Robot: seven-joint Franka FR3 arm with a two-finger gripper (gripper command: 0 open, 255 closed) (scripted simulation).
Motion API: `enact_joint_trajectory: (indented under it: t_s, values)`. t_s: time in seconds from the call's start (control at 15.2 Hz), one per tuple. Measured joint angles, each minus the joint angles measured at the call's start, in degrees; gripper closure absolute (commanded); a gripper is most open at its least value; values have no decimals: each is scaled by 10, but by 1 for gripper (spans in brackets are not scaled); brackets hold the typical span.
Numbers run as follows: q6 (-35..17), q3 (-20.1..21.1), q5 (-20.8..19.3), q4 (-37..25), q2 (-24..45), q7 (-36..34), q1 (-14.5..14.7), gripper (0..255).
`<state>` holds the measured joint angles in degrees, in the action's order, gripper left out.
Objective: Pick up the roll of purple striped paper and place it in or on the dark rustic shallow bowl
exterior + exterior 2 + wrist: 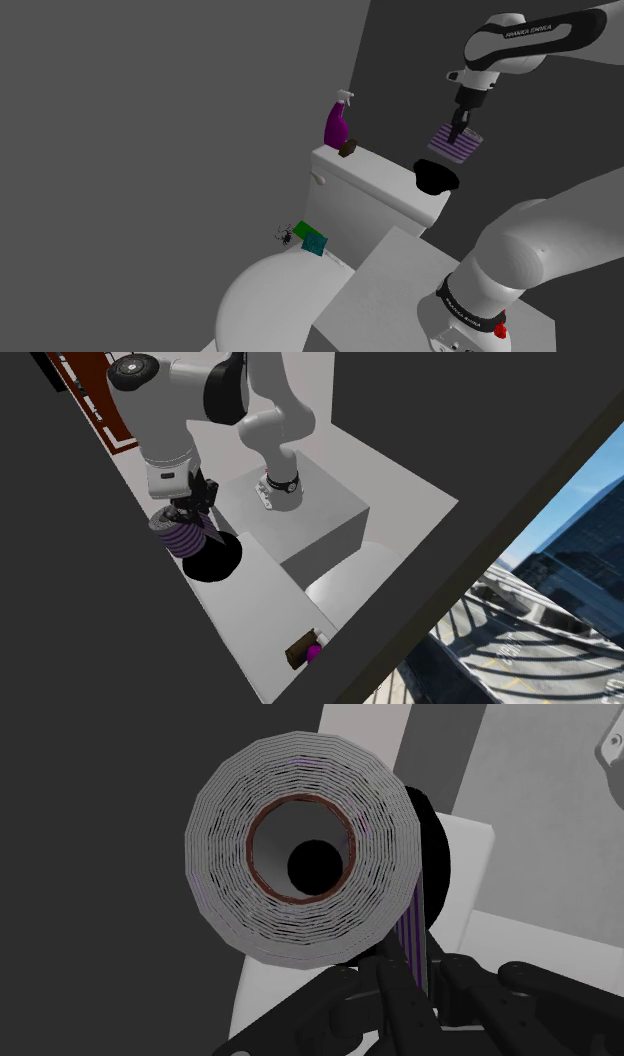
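Note:
My gripper [460, 126] is shut on the roll of purple striped paper [456, 143] and holds it in the air just above the dark shallow bowl [436, 177]. The bowl rests on one end of the white toilet tank lid [372, 172]. In the second exterior view the roll [183, 536] hangs under the gripper [189, 512], right over the rim of the bowl [215, 561]. In the wrist view the roll's end [305, 859] faces the camera, its brown core open, with the bowl [437, 854] dark behind it. The fingers [388, 979] clasp the roll's striped side.
A purple spray bottle [337, 122] and a small brown object [348, 149] stand at the tank's far end. Green and teal items [311, 238] and a small black spider-like thing [286, 236] lie by the toilet lid [262, 305]. The stand [400, 285] is beside the tank.

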<state>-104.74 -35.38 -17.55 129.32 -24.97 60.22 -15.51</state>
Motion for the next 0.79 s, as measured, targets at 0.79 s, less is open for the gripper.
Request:
enact_joint_trajectory:
  t_s: [0.79]
  values:
    - [-72,-18,-5,55,17,-1,-1,255]
